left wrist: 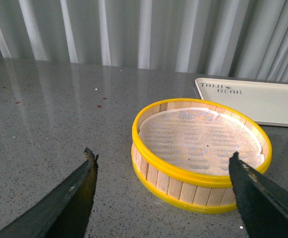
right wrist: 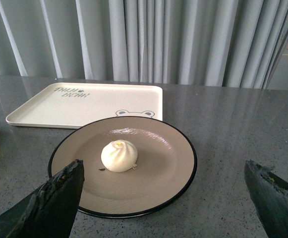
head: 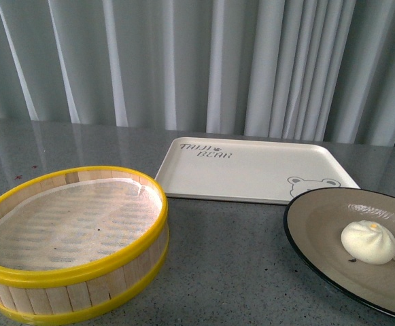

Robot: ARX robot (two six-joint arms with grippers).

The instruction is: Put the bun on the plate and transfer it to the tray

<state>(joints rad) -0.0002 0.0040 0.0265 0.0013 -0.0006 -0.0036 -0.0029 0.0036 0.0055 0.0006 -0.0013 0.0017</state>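
Right gripper (right wrist: 162,166): spread wide, empty, hanging above the table (right wrist: 243,134) on the near side of the plate (right wrist: 153,191), touching nothing. Left gripper (left wrist: 161,153): likewise spread and empty, off to the left of the plate, facing a yellow-rimmed wooden steamer basket (left wrist: 183,191) with nothing inside but its white liner. Neither arm visible in the front view.

On the plate, a little off centre: the bun (right wrist: 119,155), upright, pleated top up, clear of the black rim all round. Just beyond the plate and somewhat to its left: the tray (right wrist: 84,104), bare, flat on the table, bear-face corner nearest the plate's far rim. Whether touching it or just short, impossible to tell. Farthest back, behind the tray: pale pleated curtain (head: 183,61).

Judging by this layout, first half of the job done, with bun on plate. Second half not yet begun, with plate not on tray. Probably the right gripper's turn, being the one lined up with the plate.

Called for next: coming down to the plate's near rim and closing on that thin, low edge. Then lifting level and slowly, for fear of a round bun rolling or sliding on smooth glaze. After that, carrying forward over the tray and setting down well inside its raised edge.
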